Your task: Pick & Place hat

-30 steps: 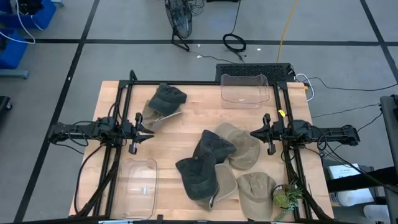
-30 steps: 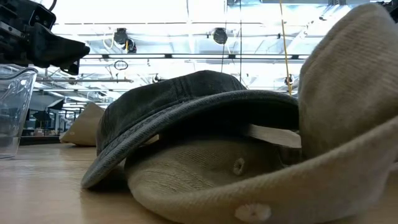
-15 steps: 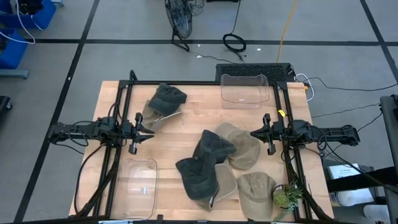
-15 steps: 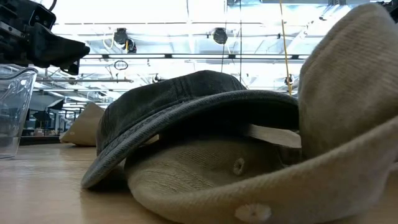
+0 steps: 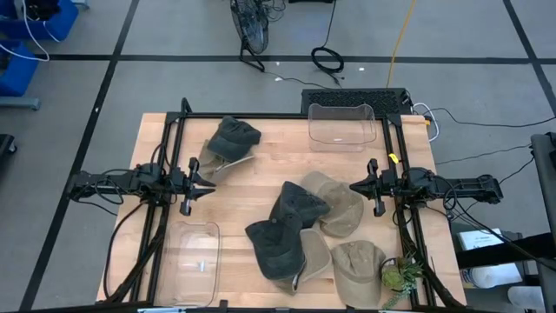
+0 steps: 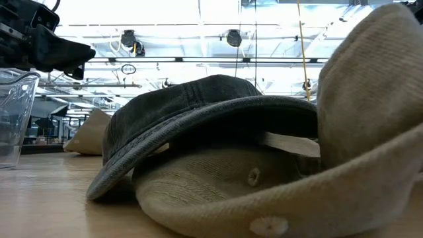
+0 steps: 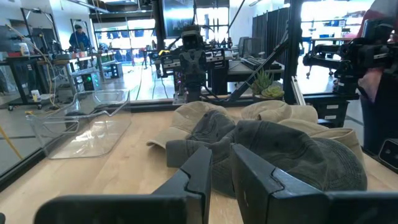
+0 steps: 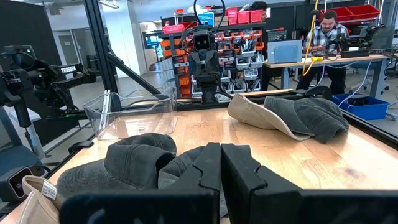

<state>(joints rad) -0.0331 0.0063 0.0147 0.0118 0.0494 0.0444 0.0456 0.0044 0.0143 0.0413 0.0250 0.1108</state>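
In the high view, the left gripper (image 5: pixel 208 183) sits at the middle left of the frame with its fingers (image 7: pixel 200 175) only a small way apart, and it holds nothing. The right gripper (image 5: pixel 358 186) sits at the middle right, pinched tight and empty.

Between them, low in the middle of the frame, lies a pile of caps (image 5: pixel 308 230). Its nearest tan cap (image 5: pixel 340 204) is just beside the right gripper, so that arm looks closer to the pile.

Farther up, in the upper left, a dark cap on a tan cap (image 5: pixel 230 141) lies alone, near the left gripper. Its long side slants from lower left to upper right.
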